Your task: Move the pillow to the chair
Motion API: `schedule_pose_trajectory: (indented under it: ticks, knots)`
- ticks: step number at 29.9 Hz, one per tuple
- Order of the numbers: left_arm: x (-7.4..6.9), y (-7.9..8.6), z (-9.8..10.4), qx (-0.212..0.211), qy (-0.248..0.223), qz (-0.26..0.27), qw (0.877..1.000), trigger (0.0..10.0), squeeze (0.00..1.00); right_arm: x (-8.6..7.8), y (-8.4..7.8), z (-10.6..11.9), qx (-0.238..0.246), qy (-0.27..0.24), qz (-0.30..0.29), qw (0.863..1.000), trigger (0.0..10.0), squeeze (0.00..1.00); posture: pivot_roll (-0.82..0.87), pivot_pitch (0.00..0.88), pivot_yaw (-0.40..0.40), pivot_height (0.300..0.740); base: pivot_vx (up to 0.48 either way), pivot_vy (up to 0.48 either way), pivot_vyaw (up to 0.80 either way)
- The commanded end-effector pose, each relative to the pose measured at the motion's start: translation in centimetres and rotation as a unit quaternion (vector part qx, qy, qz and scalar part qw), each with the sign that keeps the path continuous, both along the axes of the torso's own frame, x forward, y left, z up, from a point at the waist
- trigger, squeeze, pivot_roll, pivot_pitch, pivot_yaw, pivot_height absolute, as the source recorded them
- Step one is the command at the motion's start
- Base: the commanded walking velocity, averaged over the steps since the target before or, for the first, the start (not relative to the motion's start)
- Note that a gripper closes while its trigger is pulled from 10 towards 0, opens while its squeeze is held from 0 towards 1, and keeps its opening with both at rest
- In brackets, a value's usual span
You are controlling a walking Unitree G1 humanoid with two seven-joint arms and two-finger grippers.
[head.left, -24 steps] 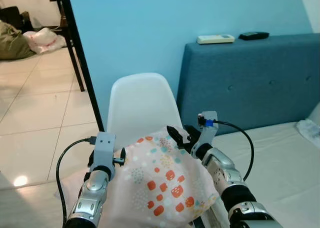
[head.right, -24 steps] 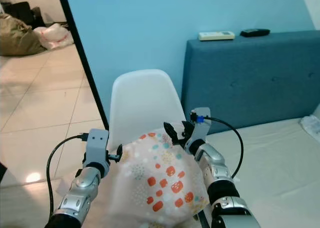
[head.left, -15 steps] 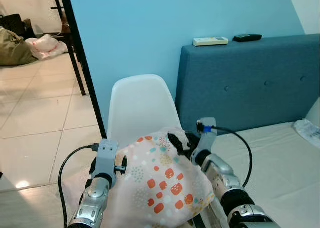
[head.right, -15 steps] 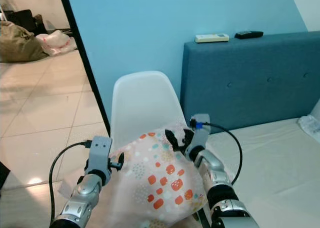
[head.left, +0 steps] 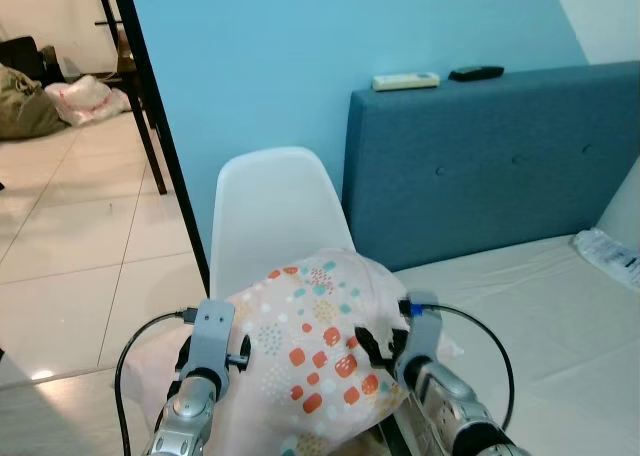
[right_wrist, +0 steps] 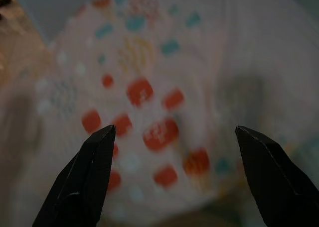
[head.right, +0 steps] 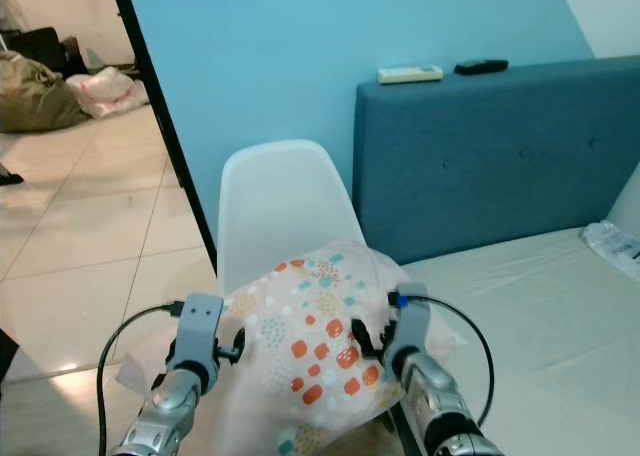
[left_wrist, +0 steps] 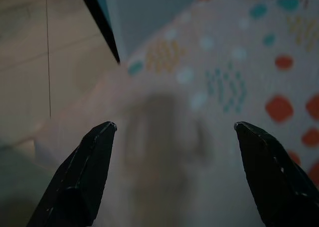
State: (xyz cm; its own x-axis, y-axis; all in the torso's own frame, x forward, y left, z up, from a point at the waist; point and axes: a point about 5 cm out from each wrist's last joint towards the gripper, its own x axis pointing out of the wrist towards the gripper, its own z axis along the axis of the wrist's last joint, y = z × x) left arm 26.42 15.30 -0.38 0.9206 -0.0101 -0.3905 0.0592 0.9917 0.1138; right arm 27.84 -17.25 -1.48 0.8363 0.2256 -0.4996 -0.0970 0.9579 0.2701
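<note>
Patterned pillow (head.left: 318,346) resting on the seat of the white chair (head.left: 272,211), leaning toward the chair's backrest. Left gripper (left_wrist: 174,173) with fingers spread apart, facing the pillow's left side without gripping it. Right gripper (right_wrist: 175,174) likewise spread wide, just beside the pillow's right side. Blue headboard (head.left: 480,161) and bed (head.left: 530,316) stand to the chair's right.

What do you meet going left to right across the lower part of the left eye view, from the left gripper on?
Left gripper → patterned pillow with orange and teal spots → right gripper → cream bed mattress → crumpled white plastic packet.
</note>
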Motion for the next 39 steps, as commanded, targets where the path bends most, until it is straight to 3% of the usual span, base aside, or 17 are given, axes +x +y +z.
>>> schedule_pose_trajectory:
  ticks: [1,5,9,12,18,25,27,30,36,39]
  knots:
    - [-0.7,0.4,-0.9,0.008,0.018,0.001,1.0,10.0,0.0,-0.6,-0.1,-0.6,-0.004,0.01,-0.003,1.0,10.0,0.0,0.02,0.0,-0.019,0.74,-0.345,0.0,0.0]
    - [-2.0,0.7,-2.5,0.004,0.057,0.0,0.998,10.0,0.0,-2.4,-0.3,-2.1,-0.006,0.043,0.001,0.999,10.0,0.0,0.02,0.0,-0.02,0.74,-0.347,0.0,0.0]
    - [-4.7,1.5,-5.1,-0.008,0.136,0.015,0.991,10.0,0.0,-5.1,0.3,-4.1,-0.036,0.096,0.023,0.994,10.0,0.0,0.02,0.0,-0.019,0.74,-0.352,0.0,0.0]
    - [-5.4,1.7,-5.8,-0.011,0.156,0.022,0.987,10.0,0.0,-5.9,0.3,-4.7,-0.045,0.114,0.025,0.992,10.0,0.0,0.02,0.0,-0.019,0.74,-0.352,0.0,0.0]
    - [-8.8,2.8,-8.1,-0.006,0.243,0.053,0.969,10.0,0.0,-8.9,0.6,-6.7,-0.113,0.181,0.069,0.975,10.0,0.0,0.02,0.0,-0.015,0.74,-0.363,0.0,0.0]
    - [-9.6,2.9,-8.5,-0.004,0.261,0.055,0.964,10.0,0.0,-9.7,0.8,-7.1,-0.12,0.197,0.077,0.97,10.0,0.0,0.02,0.0,-0.014,0.74,-0.36,0.0,0.0]
    - [-10.7,3.2,-9.1,-0.006,0.29,0.065,0.955,10.0,0.0,-11.3,0.6,-7.9,-0.136,0.235,0.085,0.959,10.0,0.0,0.03,0.0,-0.016,0.74,-0.36,0.0,0.0]
    - [-11.5,3.4,-9.4,-0.007,0.311,0.073,0.948,10.0,0.0,-12.4,0.4,-8.4,-0.146,0.259,0.085,0.951,10.0,0.0,0.03,0.0,-0.016,0.74,-0.341,0.0,0.0]
    - [-12.3,3.6,-9.8,0.0,0.332,0.071,0.941,10.0,0.0,-12.6,0.3,-8.5,-0.158,0.267,0.09,0.946,10.0,0.0,0.03,0.0,-0.008,0.74,-0.277,0.0,0.0]
    - [-13.3,3.8,-10.1,0.04,0.362,0.039,0.93,10.0,0.0,-12.6,0.2,-8.5,-0.167,0.273,0.096,0.943,10.0,0.0,0.03,0.0,-0.002,0.74,0.0,0.0,-0.7]
